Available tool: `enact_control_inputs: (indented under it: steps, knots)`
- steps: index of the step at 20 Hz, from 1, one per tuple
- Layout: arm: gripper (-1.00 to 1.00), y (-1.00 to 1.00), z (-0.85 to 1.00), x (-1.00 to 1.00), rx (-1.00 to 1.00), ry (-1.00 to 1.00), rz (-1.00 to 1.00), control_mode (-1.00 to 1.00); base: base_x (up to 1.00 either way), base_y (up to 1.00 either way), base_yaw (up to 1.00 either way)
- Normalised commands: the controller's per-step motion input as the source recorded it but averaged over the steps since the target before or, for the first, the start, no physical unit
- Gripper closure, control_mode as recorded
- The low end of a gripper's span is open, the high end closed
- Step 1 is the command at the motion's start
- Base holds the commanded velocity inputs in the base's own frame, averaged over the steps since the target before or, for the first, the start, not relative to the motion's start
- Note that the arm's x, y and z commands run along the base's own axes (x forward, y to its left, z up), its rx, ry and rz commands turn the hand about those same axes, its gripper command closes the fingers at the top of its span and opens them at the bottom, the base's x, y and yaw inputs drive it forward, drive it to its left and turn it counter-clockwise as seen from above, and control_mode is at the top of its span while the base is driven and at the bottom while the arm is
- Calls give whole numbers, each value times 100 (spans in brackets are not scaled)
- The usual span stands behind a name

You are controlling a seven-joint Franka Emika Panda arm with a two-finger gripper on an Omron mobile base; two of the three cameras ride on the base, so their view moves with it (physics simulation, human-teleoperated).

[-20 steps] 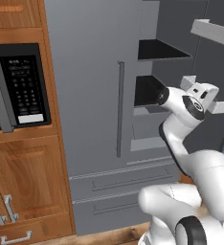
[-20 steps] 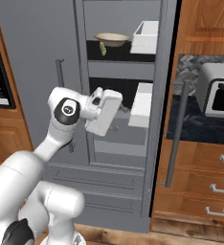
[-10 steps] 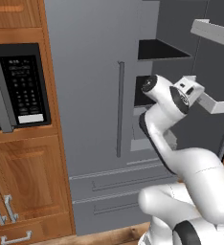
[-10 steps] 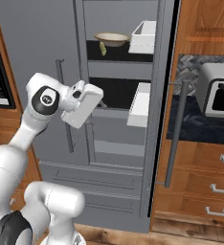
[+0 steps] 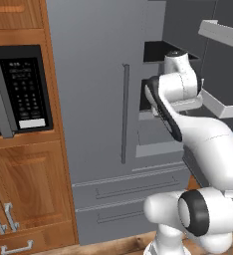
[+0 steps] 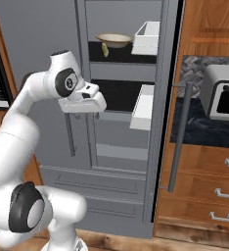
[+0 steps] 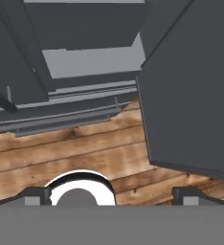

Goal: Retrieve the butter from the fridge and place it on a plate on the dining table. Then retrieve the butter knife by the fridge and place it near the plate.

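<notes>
From the left base view, the tall matte grey French-door fridge (image 5: 103, 99) stands with its left door shut behind a long vertical bar handle and its right door swung open, white door bins jutting out at right; the white arm rises in front of the opening, its hand turned down at the height of the middle shelf, and a black-fronted microwave (image 5: 21, 89) sits in wooden cabinetry to the left. From the right base view, the pale yellow-green stick of butter (image 6: 105, 49) stands on the dark top shelf just beside a shallow beige bowl (image 6: 114, 39), whose contents cannot be made out, with a white door bin (image 6: 147, 37) to their right at the same level; the tool (image 6: 77, 115) hangs below the white hand, one shelf lower than the butter and to its left, well apart from it, pointing down. A silver toaster oven (image 6: 225, 98) rests on the dark worktop (image 6: 194, 130) right of the open door. In the hand view, the tool's (image 7: 111, 194) two dark tips sit far apart at the bottom corners, spread wide with nothing between them, looking down at the wooden plank floor (image 7: 85, 148), the fridge's lower drawers and the grey slab of the open door.
</notes>
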Motion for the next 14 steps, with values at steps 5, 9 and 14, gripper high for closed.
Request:
enact_control_inputs:
  steps: [5,9,14]
  knots:
    - [-100,75,-1,32,56,-37,-18,-100,0,0,0]
    - [-100,75,15,1,2,-28,-1,-100,0,0,0]
    - [-100,41,14,15,-24,-5,0,-100,0,0,0]
